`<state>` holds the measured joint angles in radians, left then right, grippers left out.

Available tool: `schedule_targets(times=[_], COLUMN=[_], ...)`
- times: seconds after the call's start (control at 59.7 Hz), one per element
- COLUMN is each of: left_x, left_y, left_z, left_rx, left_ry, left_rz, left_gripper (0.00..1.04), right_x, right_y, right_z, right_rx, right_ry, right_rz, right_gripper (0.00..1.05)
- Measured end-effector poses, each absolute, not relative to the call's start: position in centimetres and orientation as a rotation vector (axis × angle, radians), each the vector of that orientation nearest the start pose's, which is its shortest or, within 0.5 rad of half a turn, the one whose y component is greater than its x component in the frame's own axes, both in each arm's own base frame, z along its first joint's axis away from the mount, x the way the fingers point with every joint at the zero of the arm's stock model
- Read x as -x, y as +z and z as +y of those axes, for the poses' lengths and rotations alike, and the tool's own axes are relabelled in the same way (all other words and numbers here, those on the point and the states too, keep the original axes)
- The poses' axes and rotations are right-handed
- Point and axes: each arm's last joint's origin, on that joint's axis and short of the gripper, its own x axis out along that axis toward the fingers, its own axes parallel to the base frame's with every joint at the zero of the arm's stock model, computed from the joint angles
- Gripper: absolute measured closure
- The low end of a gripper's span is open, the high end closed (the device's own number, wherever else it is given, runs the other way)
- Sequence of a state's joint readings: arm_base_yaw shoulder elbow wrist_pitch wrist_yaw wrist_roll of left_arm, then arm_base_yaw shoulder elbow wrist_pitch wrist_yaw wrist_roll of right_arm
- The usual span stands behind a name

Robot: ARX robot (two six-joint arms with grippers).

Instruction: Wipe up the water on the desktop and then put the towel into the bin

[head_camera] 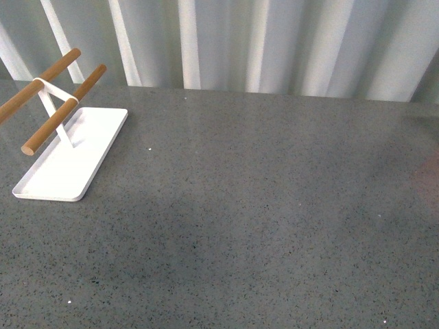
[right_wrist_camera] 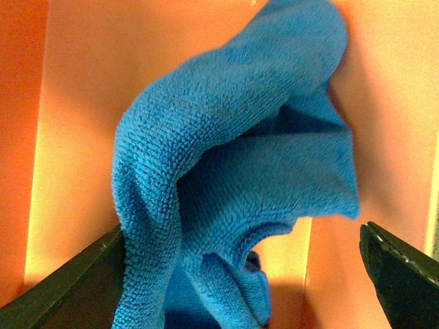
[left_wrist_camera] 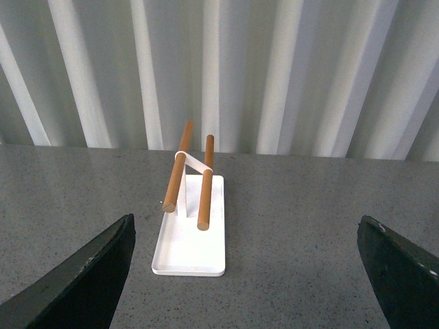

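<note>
Your left gripper [left_wrist_camera: 243, 274] has its jaws spread wide, nothing between them. Your right gripper [right_wrist_camera: 240, 274] is likewise spread wide, its dark fingers [right_wrist_camera: 401, 277] apart. Neither arm shows in your front view.

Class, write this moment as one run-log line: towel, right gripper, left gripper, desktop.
towel: crumpled inside orange bin | right gripper: open above it | left gripper: open, empty, facing rack tray | desktop: no puddle visible

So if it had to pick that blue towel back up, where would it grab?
Probably the raised fold of the towel: it bulges toward the open right gripper, so closing straight down on that thick ridge seems easiest. The orange bin's walls crowd its sides.
</note>
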<state>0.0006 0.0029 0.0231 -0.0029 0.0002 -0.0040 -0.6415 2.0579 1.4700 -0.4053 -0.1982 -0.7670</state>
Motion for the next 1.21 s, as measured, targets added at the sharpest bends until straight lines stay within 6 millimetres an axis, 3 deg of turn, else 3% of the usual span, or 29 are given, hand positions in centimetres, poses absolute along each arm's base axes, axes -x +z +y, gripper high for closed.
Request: schedule_targets(times=[0.335, 0.536, 0.637, 0.771, 0.838, 0.905, 1.056, 1.207], left_x=[-9.6, -9.6, -9.6, -9.6, -9.6, -9.6, -9.6, -9.6], left_y=[17.1, 17.1, 17.1, 17.1, 17.1, 17.1, 17.1, 17.1], left_z=[0.0, 0.0, 0.0, 0.0, 0.0, 0.0, 0.0, 0.0], left_rx=[0.004, 0.004, 0.004, 0.004, 0.004, 0.004, 0.004, 0.004], left_ry=[0.001, 0.0, 0.0, 0.001, 0.0, 0.0, 0.0, 0.001], left_rz=[-0.017, -0.017, -0.017, -0.017, -0.017, -0.017, -0.017, -0.017], left_gripper=[0.07, 0.07, 0.07, 0.07, 0.07, 0.07, 0.07, 0.07], right_x=[-35.0, -34.5, -33.1, -29.6, -27.8, -25.5, -22.6, -20.4], right_y=[25.9, 28.4, 30.2, 32.8, 32.1, 29.8, 25.4, 23.2], right_z=[-22.3, -19.6, -16.7, -11.2, -9.0, -7.2, -4.8, -3.3], right_rx=[0.279, 0.28, 0.287, 0.302, 0.227, 0.115, 0.034, 0.023], right_ry=[-0.002, 0.05, 0.131, 0.243, 0.033, -0.012, -0.001, -0.002], right_rz=[0.712, 0.569, 0.424, 0.257, 0.067, -0.025, 0.004, 0.006], right_gripper=[0.07, 0.07, 0.07, 0.09, 0.27, 0.44, 0.75, 1.02])
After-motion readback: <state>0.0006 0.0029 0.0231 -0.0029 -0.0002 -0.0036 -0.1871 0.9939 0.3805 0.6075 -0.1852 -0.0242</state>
